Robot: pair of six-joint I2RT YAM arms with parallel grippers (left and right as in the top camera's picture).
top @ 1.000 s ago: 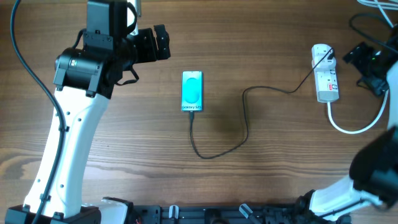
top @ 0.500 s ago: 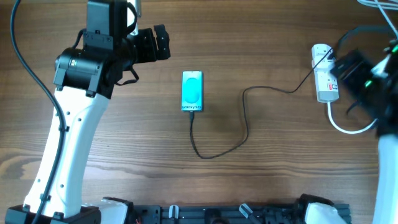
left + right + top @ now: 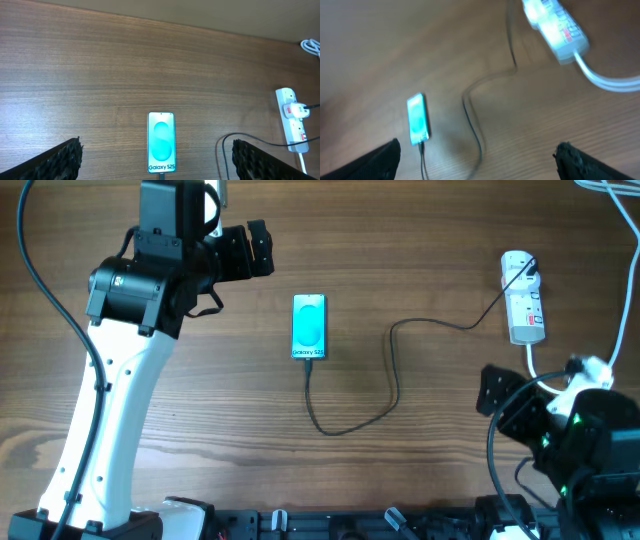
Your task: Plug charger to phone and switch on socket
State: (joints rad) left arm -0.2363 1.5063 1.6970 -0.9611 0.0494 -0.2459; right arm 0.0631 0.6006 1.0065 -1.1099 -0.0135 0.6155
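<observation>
The phone lies flat mid-table, its cyan screen lit with the "Galaxy" text at its near end. The thin black charger cable runs from the phone's near end, loops across the table and ends at the plug on the socket, a white strip at the far right. My left gripper is open and empty, raised left of the phone; its wrist view shows the phone and socket. My right gripper is open and empty, well in front of the socket. Its blurred wrist view shows the phone, cable and socket.
A thick white cord curves from the socket's near end toward my right arm at the front right. More white cord runs along the far right edge. The left arm's white link spans the left side.
My right arm has swung from beside the socket toward the table's front right, away from it. The left arm, phone and cable have not moved.
</observation>
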